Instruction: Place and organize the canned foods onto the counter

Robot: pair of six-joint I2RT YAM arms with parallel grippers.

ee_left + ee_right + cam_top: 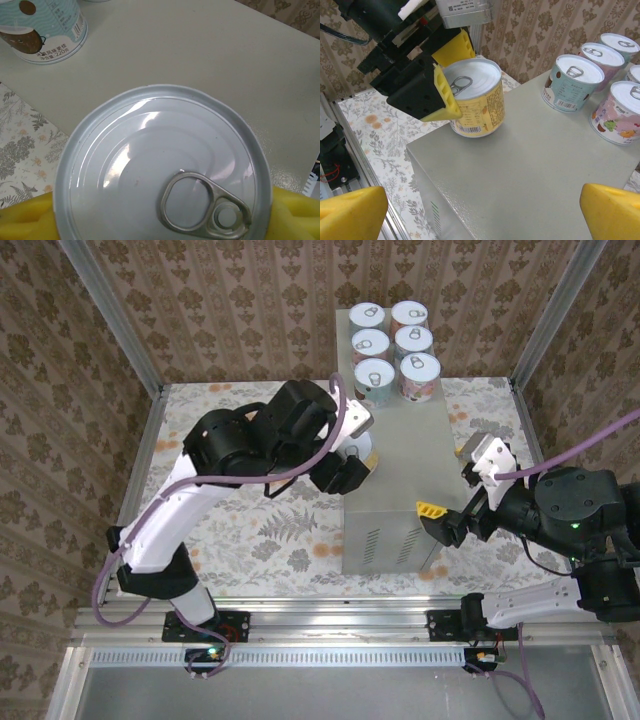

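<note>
The left claw point(454, 75) is clamping the stiff, likely slippery yellow tin point(481, 111) by its sides; the right claw point(480, 214) is gaping wide.

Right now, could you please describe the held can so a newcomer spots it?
Start at the grey counter on the floral floor. At its left edge, apart from the cans grouped at its far end, is one yellow-labelled can, the only one between the left arm's fingers.

teal can point(42, 30) label | Chinese print — "220" legible | rest unreadable
</note>
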